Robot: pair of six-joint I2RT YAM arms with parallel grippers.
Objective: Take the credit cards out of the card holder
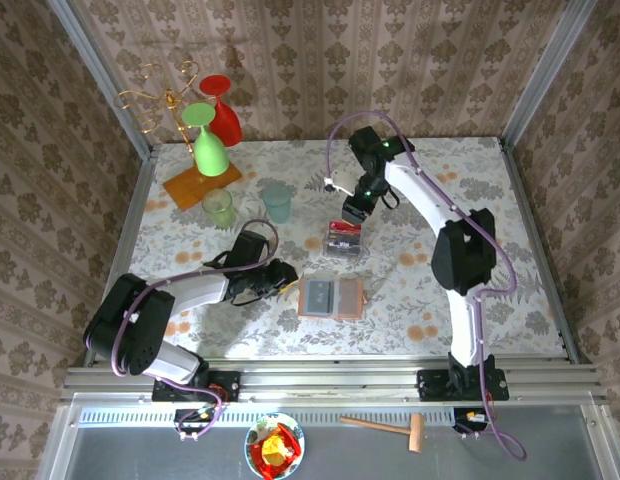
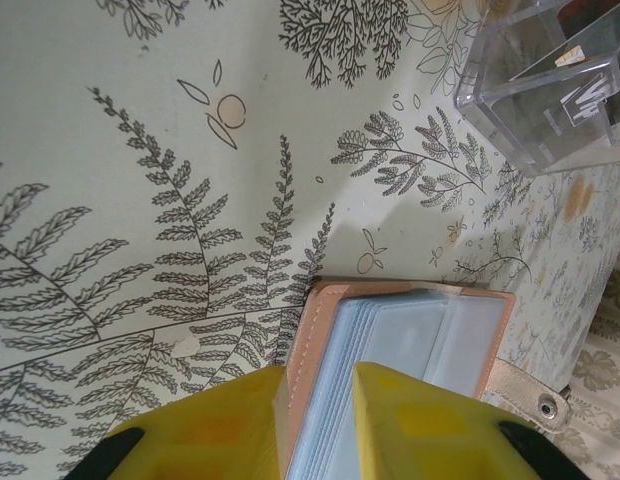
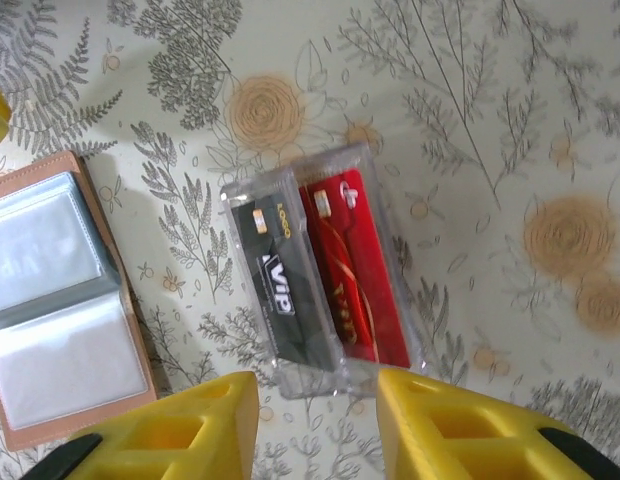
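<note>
- A fern-and-flower tablecloth point(image 1: 470, 290), with wallpapered walls behind.
- The card holder point(image 1: 330, 297) lies open and flat mid-cloth.
- Just beyond it, a clear tray point(image 1: 343, 240) holds two credit cards, a black card point(image 3: 273, 280) and a red card point(image 3: 355, 275).
- The left gripper point(image 2: 320, 375) straddles the holder's left edge; I cannot tell whether it is pinching.
- The right gripper point(image 3: 315, 385) hangs spread and empty over the tray.
- The visible sleeves look blank, so the task seems nearly done, though stacked sleeves may hide more.

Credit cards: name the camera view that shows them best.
Right wrist: the credit cards lie side by side in the clear tray, print readable. Top external shows them small; left wrist catches a tray corner with a sliver of card.
</note>
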